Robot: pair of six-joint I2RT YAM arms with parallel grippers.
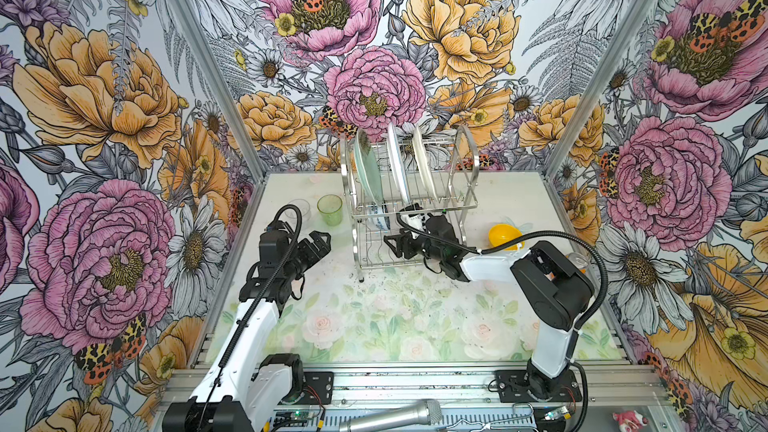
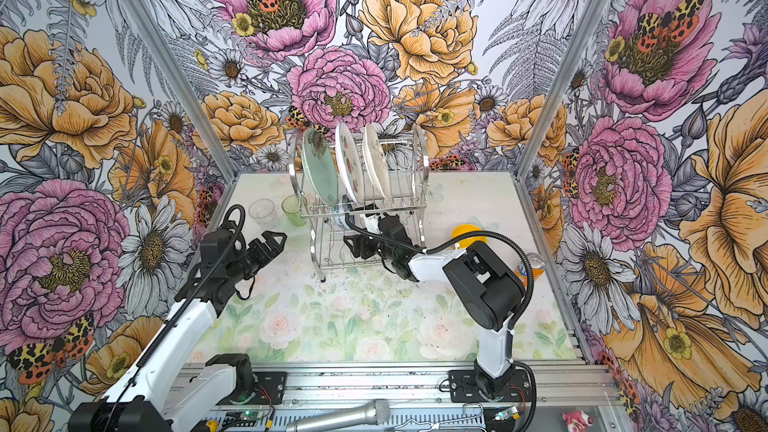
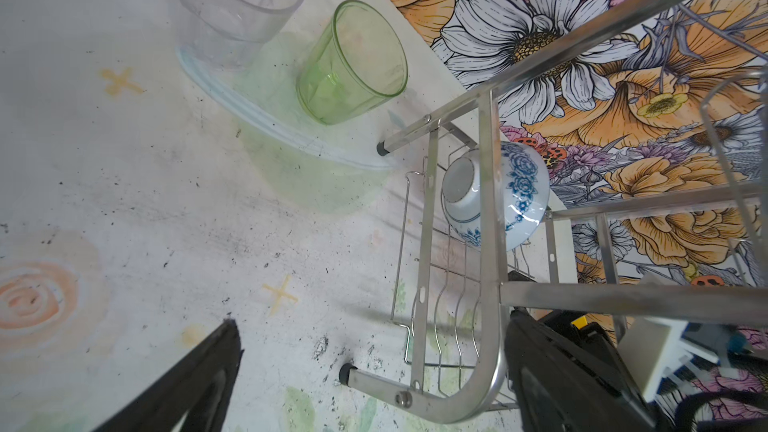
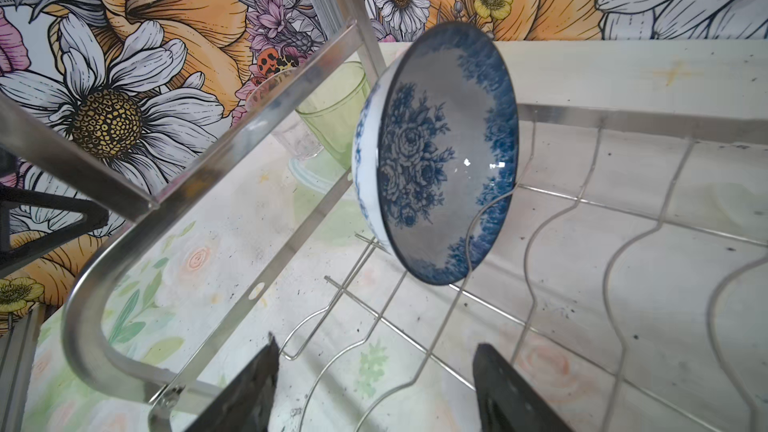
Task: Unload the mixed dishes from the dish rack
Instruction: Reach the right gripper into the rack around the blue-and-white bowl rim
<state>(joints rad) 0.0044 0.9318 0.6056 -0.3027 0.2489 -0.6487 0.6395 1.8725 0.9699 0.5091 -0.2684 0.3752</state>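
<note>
Right gripper (image 4: 374,344) is poked into the lower tier of the dish rack (image 3: 492,305), jaws apart with nothing between them, aimed straight at the blue-and-white bowl (image 4: 432,151). The bowl stands on edge in the wire slots, a bit ahead of the fingertips and not touching them.

Left gripper (image 1: 322,241) hangs wide open and empty just off the rack's left side.

The rack sits mid-bench (image 1: 374,317) toward the back edge. The upper shelf holds the pale green plate (image 1: 368,168), white plate (image 1: 397,164) and cream plate (image 1: 424,164), all upright in their slots. The green tumbler (image 1: 330,209) and clear glass (image 1: 300,209) are out on the bench near the back left corner, and the yellow bowl (image 1: 504,236) is over toward the right edge.

So I'd say it's partway through, with the bowl pickup in hand. Next it has to slide forward until the rim sits between the jaws, pinch, then lift clear of the wires without snagging the shelf above.

No readable brand or text anywhere, just blue roses on the bowl. The orange can (image 2: 525,270) is mostly hidden behind the arm.
</note>
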